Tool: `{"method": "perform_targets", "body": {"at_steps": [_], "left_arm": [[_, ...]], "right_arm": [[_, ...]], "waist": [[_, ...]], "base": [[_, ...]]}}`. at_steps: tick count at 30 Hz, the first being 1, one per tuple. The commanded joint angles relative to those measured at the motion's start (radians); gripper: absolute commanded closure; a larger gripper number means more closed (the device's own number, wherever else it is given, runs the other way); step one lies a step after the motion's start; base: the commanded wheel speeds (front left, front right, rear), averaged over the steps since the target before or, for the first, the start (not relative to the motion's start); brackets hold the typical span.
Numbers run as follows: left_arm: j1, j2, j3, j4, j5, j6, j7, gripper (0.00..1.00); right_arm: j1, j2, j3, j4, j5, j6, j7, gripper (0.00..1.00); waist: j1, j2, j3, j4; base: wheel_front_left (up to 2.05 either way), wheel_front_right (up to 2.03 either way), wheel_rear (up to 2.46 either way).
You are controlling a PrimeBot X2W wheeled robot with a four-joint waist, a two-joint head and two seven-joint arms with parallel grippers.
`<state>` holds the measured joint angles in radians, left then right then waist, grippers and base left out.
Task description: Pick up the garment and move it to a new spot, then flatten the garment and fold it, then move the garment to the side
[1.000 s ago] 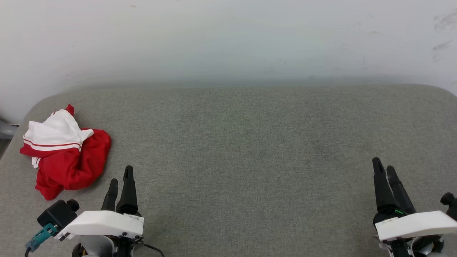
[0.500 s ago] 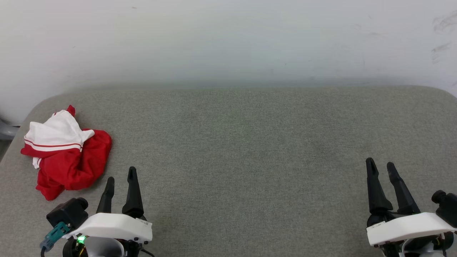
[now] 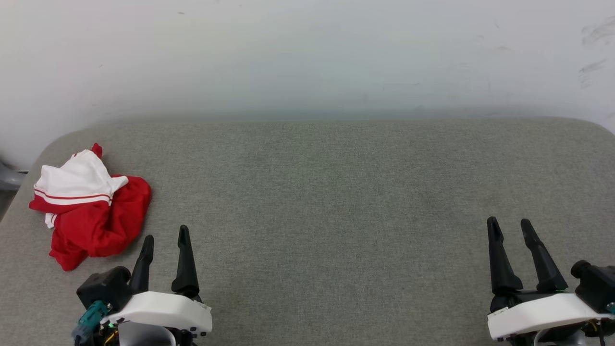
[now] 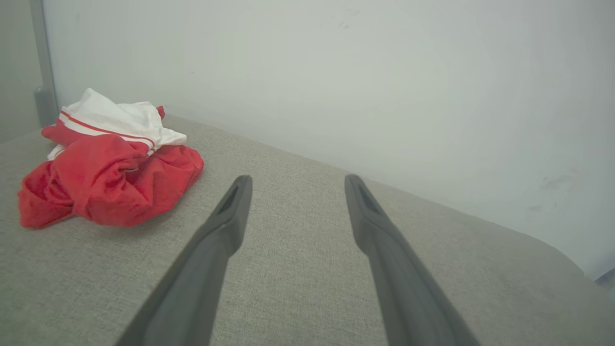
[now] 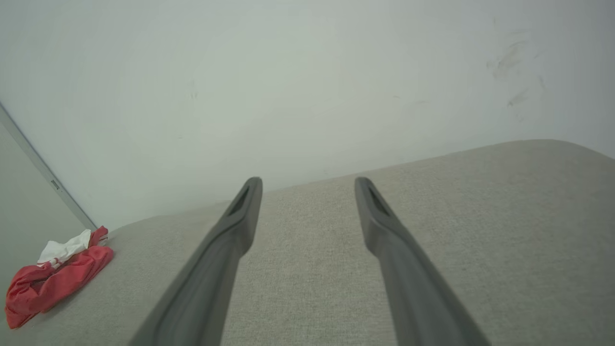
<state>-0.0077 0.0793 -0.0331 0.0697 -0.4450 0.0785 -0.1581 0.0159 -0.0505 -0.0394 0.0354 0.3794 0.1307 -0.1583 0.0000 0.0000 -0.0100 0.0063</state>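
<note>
The garment [image 3: 91, 211], red with a white striped sleeve on top, lies crumpled in a heap near the left edge of the grey padded surface [image 3: 326, 192]. My left gripper [image 3: 166, 233] hovers open just right of and nearer than the heap, nothing between its fingers. In the left wrist view the garment [image 4: 105, 163] sits ahead and left of the open left gripper [image 4: 295, 180]. My right gripper [image 3: 509, 223] stands open at the lower right, far from the cloth. The right wrist view has the garment [image 5: 53, 274] small at far left, beyond the open right gripper [image 5: 307, 181].
A pale wall [image 3: 307, 53] rises behind the padded surface, whose corners are rounded. A grey metal part [image 3: 8, 177] shows past the left edge. The wide grey middle stretches between the two grippers.
Both grippers have drawn back toward the bottom of the head view and turned so their fingers show spread apart. The garment has not moved.
</note>
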Motion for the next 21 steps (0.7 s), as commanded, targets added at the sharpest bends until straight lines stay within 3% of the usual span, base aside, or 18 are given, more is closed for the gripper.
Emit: {"method": "perform_targets", "body": {"at_steps": [1,21], "left_arm": [[0.001,0.006,-0.006,-0.016,0.029,0.004,-0.009,0.00],[0.031,0.002,-0.021,-0.025,0.190,-0.007,-0.056,0.00]], "right_arm": [[-0.001,0.000,0.002,-0.016,-0.030,0.000,-0.009,0.00],[0.027,0.000,0.012,-0.041,-0.171,0.000,-0.055,0.00]], "waist": [[0.0000,0.0000,0.000,0.000],[0.0000,0.0000,-0.006,0.005]], "base": [[0.00,0.00,0.00],[0.00,0.00,0.00]]}}
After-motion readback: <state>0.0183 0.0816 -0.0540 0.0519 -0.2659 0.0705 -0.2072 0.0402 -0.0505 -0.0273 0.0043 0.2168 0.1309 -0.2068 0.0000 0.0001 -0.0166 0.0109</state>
